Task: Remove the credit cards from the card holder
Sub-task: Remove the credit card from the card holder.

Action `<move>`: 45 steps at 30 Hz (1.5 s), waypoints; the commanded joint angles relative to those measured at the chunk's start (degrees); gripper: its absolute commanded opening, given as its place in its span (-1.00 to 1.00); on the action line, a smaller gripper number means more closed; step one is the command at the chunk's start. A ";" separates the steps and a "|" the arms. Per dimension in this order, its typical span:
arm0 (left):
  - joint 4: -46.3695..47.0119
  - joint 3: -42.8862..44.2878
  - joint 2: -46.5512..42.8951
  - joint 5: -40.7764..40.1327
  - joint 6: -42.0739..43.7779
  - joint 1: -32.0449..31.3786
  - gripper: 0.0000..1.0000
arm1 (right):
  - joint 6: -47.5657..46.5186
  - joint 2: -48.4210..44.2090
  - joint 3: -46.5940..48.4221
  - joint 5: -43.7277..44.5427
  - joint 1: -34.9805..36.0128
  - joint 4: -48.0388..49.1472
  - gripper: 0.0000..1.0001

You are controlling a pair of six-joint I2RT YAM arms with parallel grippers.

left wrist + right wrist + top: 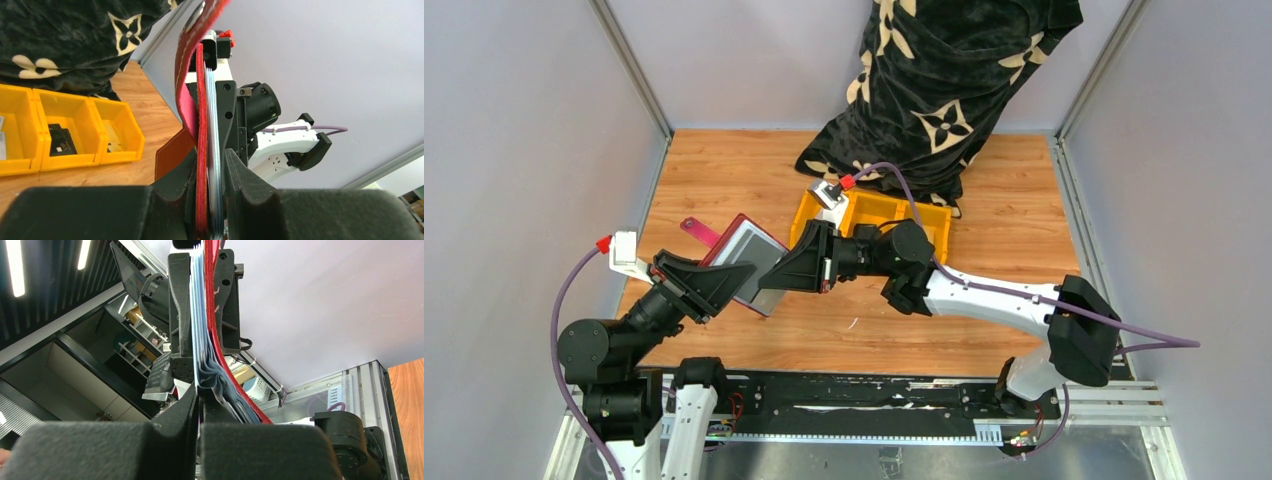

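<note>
The dark red card holder [746, 262] is held up above the table, open, its silvery-grey inside facing up and its red snap tab [696, 230] pointing far left. My left gripper [732, 284] is shut on its near-left edge; in the left wrist view [212, 182] the red cover [201, 165] and the grey card edges [214, 150] sit between the pads. My right gripper [778, 272] is shut on a thin grey credit card [196, 355] at the holder's right edge, and the red cover [220, 340] curves away beside it.
A yellow three-compartment bin [924, 213] stands behind the right gripper; it shows in the left wrist view [122, 135] with a black object [61, 141] inside. A black cloth with cream flowers [944, 80] hangs at the back. Grey walls stand on both sides.
</note>
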 commanded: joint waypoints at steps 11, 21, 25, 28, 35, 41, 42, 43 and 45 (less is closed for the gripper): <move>1.65 1.61 -0.83 -2.08 -2.41 -0.12 -0.68 | 3.20 -1.82 -3.48 1.48 -0.67 9.31 -0.65; 0.59 2.14 -0.67 -2.02 -1.78 -0.10 -0.69 | 6.70 0.81 -2.55 5.37 -0.67 16.16 -0.95; 0.49 2.55 -0.47 -2.27 -1.61 -0.11 -0.69 | 5.61 0.12 -3.35 5.37 -0.67 15.30 -1.00; 0.68 2.93 -0.30 -2.51 -1.83 -0.08 -0.68 | 4.30 -0.85 -4.11 4.97 -0.67 13.97 -1.00; 0.58 4.06 0.11 -2.72 -2.62 -0.14 -0.66 | 3.54 -2.53 -7.17 4.52 -0.43 16.19 -1.00; 1.02 4.84 0.48 -3.04 -3.08 -0.14 -0.64 | 2.40 -3.18 -7.80 3.93 -0.05 16.28 -1.00; 1.09 4.87 0.49 -3.02 -3.08 -0.15 -0.63 | 2.44 -3.22 -7.86 3.90 -0.05 16.28 -1.00; 1.01 4.83 0.41 -3.01 -3.08 -0.15 -0.63 | 2.42 -3.23 -7.85 3.89 -0.04 16.20 -1.00; 0.97 4.86 0.40 -3.03 -2.99 -0.15 -0.63 | 2.40 -3.36 -7.89 3.57 -0.04 16.11 -1.00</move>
